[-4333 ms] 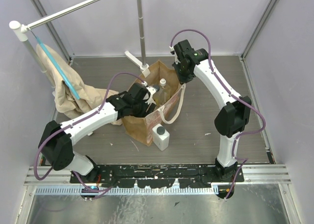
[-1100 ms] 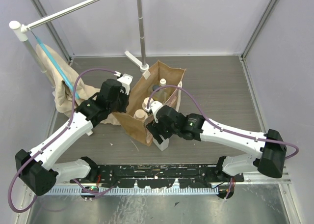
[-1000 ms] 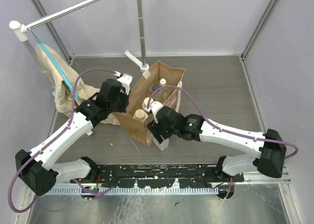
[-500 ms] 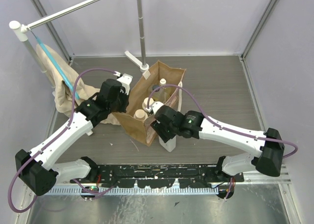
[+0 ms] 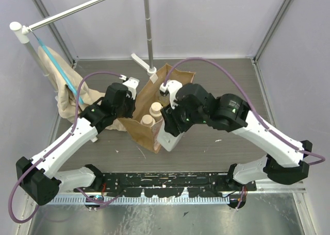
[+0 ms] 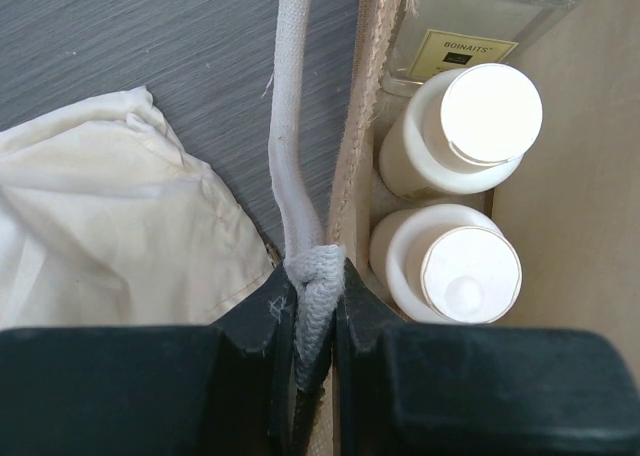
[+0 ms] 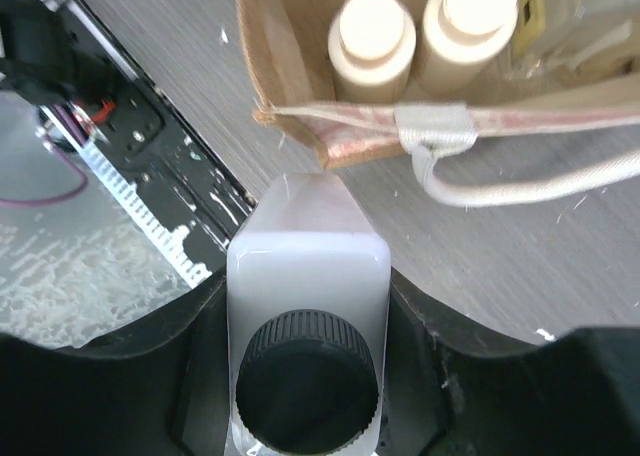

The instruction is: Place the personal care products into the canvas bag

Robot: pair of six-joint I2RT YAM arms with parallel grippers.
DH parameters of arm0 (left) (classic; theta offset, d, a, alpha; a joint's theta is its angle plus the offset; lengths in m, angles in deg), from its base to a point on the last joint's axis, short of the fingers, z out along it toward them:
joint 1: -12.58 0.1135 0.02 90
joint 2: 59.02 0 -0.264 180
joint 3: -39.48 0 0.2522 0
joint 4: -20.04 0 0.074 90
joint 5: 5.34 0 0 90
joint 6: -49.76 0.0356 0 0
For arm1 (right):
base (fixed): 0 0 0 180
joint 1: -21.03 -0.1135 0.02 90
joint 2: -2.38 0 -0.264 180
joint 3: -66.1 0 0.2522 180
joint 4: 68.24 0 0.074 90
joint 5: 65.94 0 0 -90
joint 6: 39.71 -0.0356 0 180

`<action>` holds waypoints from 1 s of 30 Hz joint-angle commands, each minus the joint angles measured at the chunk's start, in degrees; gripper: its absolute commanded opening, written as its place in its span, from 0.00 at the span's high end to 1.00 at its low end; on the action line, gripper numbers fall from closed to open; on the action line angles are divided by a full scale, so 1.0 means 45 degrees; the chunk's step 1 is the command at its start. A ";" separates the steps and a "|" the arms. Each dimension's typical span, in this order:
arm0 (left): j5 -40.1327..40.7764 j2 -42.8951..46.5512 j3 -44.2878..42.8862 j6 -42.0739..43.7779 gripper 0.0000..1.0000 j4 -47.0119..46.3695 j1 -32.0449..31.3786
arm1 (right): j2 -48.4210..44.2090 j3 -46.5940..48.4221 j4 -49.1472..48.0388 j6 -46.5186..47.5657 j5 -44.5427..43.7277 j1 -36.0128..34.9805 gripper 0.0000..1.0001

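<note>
The canvas bag stands open mid-table with two cream bottles and a clear bottle inside. My left gripper is shut on the bag's cream handle at its left rim. In the left wrist view, both cream bottles and the clear labelled bottle stand upright just inside. My right gripper is shut on the white square dark-capped bottle. It holds the bottle upright above the table, beside the bag's near edge.
A beige cloth with a blue strap hangs from the rack at the left. A metal pole on a white foot stands behind the bag. The black base rail runs along the near edge. The bag's other handle hangs from its right rim.
My right gripper closed on the white square bottle and lifted it off the table beside the bag, the arm rising with it. The left gripper kept holding the handle.
</note>
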 commanded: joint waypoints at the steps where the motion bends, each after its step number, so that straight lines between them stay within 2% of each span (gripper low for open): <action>1: -0.0264 0.0061 0.0030 0.0083 0.81 0.0094 0.0018 | 0.0685 0.3970 -0.0564 0.0432 -0.0483 -0.0017 0.99; 4: -0.0298 0.0041 0.0039 0.0084 0.81 0.0052 0.0033 | 0.1598 0.6371 -0.0874 0.1483 -0.0657 -0.0017 0.99; 11: -0.0382 0.0084 0.0045 0.0104 0.81 0.0026 0.0018 | 0.3398 0.8437 -0.2510 0.3797 -0.1123 0.0115 0.99; 15: -0.0418 0.0223 0.0034 0.0066 0.81 0.0073 0.0018 | 0.4073 0.8173 -0.2836 0.4089 -0.0221 0.1361 0.99; 18: -0.0484 0.0331 -0.0045 -0.0010 0.82 0.0261 0.0018 | 0.4195 0.7170 -0.3037 0.4141 -0.0113 0.1805 0.99; 24: -0.0345 0.0539 -0.0030 -0.0070 0.82 0.0578 0.0018 | 0.4332 0.5322 -0.3022 0.3942 -0.0413 0.2162 0.99; 30: -0.0333 0.0472 -0.0205 -0.0033 0.82 0.0661 0.0029 | 0.4420 0.4800 -0.3261 0.3597 0.0008 0.2297 0.99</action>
